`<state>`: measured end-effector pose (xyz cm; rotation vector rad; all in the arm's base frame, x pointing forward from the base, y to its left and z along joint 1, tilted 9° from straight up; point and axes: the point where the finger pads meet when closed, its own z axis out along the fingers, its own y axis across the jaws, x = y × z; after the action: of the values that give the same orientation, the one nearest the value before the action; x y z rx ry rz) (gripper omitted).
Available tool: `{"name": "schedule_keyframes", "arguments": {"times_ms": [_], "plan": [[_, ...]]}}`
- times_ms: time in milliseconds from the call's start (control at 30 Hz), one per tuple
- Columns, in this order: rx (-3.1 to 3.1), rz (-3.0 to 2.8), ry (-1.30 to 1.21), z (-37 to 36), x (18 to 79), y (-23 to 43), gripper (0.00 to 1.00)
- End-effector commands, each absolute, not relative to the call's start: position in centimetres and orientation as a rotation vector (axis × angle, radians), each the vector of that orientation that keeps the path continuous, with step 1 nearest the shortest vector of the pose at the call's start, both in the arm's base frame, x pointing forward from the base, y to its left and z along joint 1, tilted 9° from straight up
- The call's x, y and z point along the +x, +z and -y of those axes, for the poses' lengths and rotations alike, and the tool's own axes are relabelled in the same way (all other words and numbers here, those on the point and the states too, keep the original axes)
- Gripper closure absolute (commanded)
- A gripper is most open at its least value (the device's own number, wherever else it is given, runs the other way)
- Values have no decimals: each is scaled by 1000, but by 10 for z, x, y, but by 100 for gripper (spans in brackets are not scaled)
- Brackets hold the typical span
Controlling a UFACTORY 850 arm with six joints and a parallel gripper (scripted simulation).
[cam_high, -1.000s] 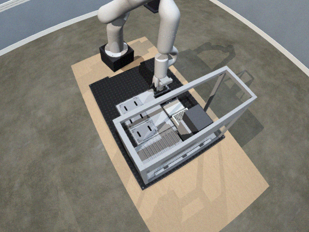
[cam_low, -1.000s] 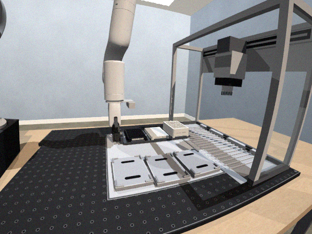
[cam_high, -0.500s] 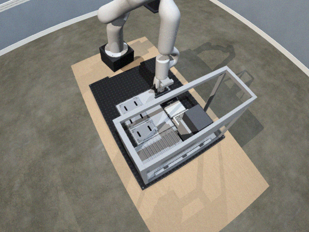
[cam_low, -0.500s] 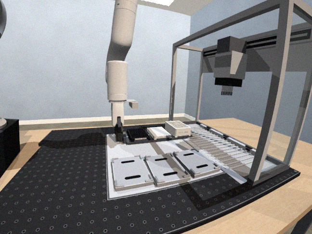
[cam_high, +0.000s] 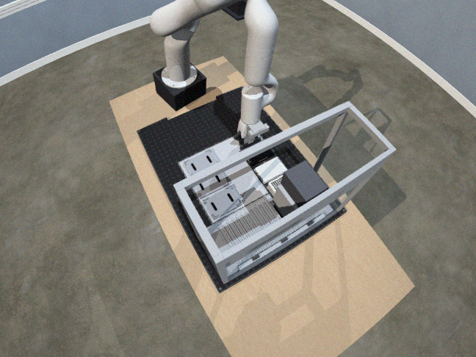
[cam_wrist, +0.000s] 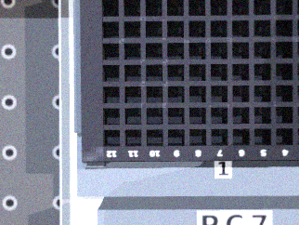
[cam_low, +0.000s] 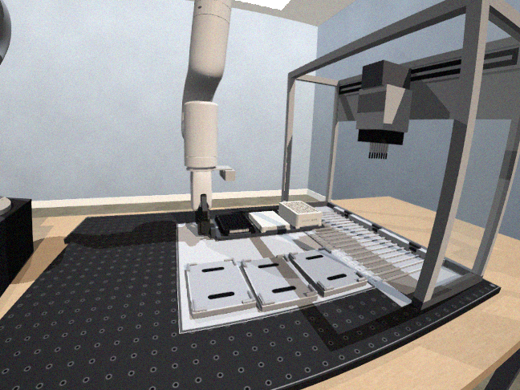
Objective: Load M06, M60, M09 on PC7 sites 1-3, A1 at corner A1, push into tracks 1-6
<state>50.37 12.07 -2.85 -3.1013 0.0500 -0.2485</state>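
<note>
From the top, the claw [cam_high: 245,140] is seen hanging near the counter edge where the arm is fixed, at the arm end of the row of plates. It is kept straight down so the carrier can be pushed toward the rails. The carrier [cam_high: 192,165] lies loose on the pale apron, part way under the frame [cam_high: 307,125]. All three sites are filled, so the carrier has been loaded. The rails [cam_high: 245,225] are seen further in, toward the far end of the counter.

From the side, the claw [cam_low: 203,219] is seen low, just beside the dark plate [cam_low: 235,222], near the back edge of the counter. The claw is held wide and nothing is held in it. The dark plate sits on the site nearest the arm, so it is taken to be M06. A white plate [cam_low: 268,219] and a tall block [cam_low: 300,213] are lined up after it. The carrier [cam_low: 209,283] lies nearer the back edge, in line with the rails [cam_low: 369,247], so it will likely need no straightening.

From the wrist, the dark plate [cam_wrist: 186,70] fills most of the view, with a "1" tag [cam_wrist: 223,168] below it and the letters PC7 [cam_wrist: 234,218] at the bottom. The fingers are not shown here. The plate looks off to one side, but it is already on the carrier, so no grab is needed.
</note>
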Motion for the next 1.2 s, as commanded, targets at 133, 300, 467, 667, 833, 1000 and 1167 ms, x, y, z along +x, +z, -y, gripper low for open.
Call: {"name": "schedule_keyframes", "arguments": {"times_ms": [133, 300, 467, 667, 833, 1000, 1167], "plan": [[-3101, -51, -253, -121, 512, -27, 18], [-3101, -51, -253, -120, 517, -26, 18], [-3101, -51, -253, -120, 520, -25, 18], [-3101, -51, -253, -120, 526, -24, 18], [-3101, -51, -253, -120, 531, -24, 18], [-3101, -51, -253, -120, 534, -23, 18], [-3101, -51, -253, -120, 539, -22, 18]]}}
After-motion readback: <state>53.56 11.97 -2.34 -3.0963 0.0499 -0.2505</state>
